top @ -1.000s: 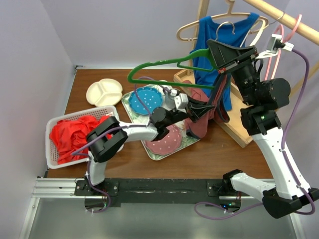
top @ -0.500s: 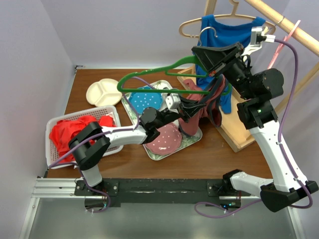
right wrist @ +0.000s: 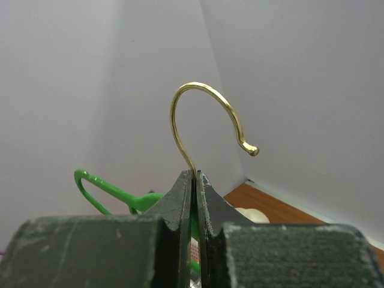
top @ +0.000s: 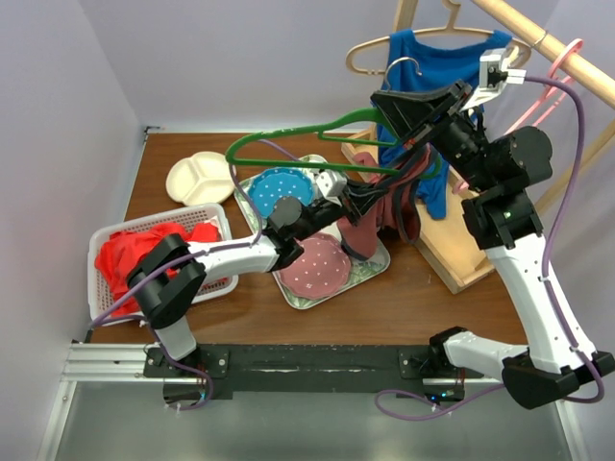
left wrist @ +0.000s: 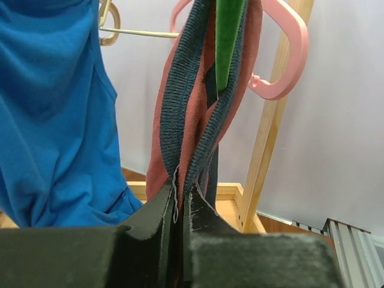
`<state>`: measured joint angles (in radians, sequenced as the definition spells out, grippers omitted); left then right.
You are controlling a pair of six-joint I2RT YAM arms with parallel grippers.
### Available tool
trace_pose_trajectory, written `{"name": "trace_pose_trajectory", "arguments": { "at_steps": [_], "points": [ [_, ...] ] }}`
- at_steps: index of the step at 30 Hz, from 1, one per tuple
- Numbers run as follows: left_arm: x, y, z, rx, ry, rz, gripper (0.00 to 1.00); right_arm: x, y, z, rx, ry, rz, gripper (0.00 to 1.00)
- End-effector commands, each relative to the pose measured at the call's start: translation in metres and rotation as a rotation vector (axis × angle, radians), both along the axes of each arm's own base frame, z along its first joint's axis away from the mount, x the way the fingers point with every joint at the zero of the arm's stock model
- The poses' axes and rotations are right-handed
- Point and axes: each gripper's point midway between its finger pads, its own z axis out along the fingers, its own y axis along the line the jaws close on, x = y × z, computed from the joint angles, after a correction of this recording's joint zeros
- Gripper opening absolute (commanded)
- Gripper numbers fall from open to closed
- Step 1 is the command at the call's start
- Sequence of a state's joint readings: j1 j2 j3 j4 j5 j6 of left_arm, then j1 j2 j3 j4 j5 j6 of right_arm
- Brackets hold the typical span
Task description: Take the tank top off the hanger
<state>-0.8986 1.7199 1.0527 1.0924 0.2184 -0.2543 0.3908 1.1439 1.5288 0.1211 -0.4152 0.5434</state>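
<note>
Looking down from the overhead view, I saw a brown wooden table (top: 413,298) boxed in by pale lilac walls (top: 58,115) at the left and back, with a metal rail (top: 317,360) along the near edge carrying both arm bases. A light wooden rack (top: 461,264) stood on the table's right side.

I counted one white basket (top: 95,279) at the left, heaped with red cloth (top: 144,254). There were three plates. One was a cream divided plate (top: 200,177) on the bare wood. A blue plate (top: 274,187) and a pink dotted plate (top: 322,269) sat on the single metal tray (top: 300,302) mid-table.

There were two tank tops. A blue tank top (top: 432,67) hung on a tan hanger (top: 370,48) at the rack. The dusty-red tank top (top: 365,230) with dark ribbed trim was draped from the one green hanger (left wrist: 229,36), up in the air above the tray. A pink hanger (left wrist: 288,54) hung behind it; I could not tell how many pink ones overlapped there.

My left gripper (left wrist: 180,195) was clamped tight on a fold of the dusty-red tank top, at its dark ribbed trim. My right gripper (right wrist: 194,177) was closed around the stem of the gold hook (right wrist: 201,84) of the green hanger, holding it aloft with the hook pointing up.
</note>
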Motion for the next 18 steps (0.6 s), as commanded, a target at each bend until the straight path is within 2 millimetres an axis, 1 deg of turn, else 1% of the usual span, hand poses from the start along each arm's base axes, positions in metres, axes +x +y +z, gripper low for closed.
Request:
{"name": "trace_pose_trajectory", "arguments": {
  "at_steps": [1,2,3,5,8,9,10,11,12,14,16,18],
  "points": [
    [0.0,0.024,0.061,-0.114,-0.066,0.052,0.18,-0.008,0.015,-0.004,-0.139,-0.066,0.076,0.0],
    [-0.001,0.023,0.06,-0.104,-0.072,0.043,0.2,-0.008,0.016,-0.003,-0.145,-0.071,0.078,0.0],
    [-0.002,0.022,0.062,-0.103,-0.08,0.039,0.16,-0.007,0.015,-0.001,-0.145,-0.078,0.067,0.0],
    [-0.004,0.022,0.064,-0.102,-0.09,0.033,0.0,-0.006,0.013,0.002,-0.146,-0.083,0.056,0.0],
    [-0.01,0.021,0.066,-0.097,-0.111,0.009,0.0,-0.006,0.011,0.008,-0.145,-0.093,0.042,0.0],
    [-0.011,0.021,0.066,-0.092,-0.119,0.003,0.05,-0.008,0.01,0.011,-0.141,-0.102,0.038,0.0],
    [-0.013,0.02,0.066,-0.09,-0.122,-0.004,0.17,-0.007,0.009,0.013,-0.135,-0.1,0.03,0.0],
    [-0.013,0.021,0.066,-0.089,-0.122,-0.009,0.37,-0.009,0.008,0.016,-0.131,-0.107,0.027,0.0],
    [-0.014,0.021,0.066,-0.088,-0.121,-0.012,0.42,-0.009,0.007,0.019,-0.126,-0.109,0.025,0.0],
    [-0.017,0.02,0.064,-0.081,-0.124,-0.026,0.47,-0.011,0.007,0.022,-0.122,-0.113,0.029,0.0],
    [-0.017,0.018,0.061,-0.073,-0.127,-0.031,0.47,-0.013,0.008,0.023,-0.117,-0.11,0.039,0.0],
    [-0.019,0.017,0.06,-0.068,-0.131,-0.042,0.45,-0.016,0.006,0.025,-0.104,-0.106,0.039,0.0]
  ]
}}
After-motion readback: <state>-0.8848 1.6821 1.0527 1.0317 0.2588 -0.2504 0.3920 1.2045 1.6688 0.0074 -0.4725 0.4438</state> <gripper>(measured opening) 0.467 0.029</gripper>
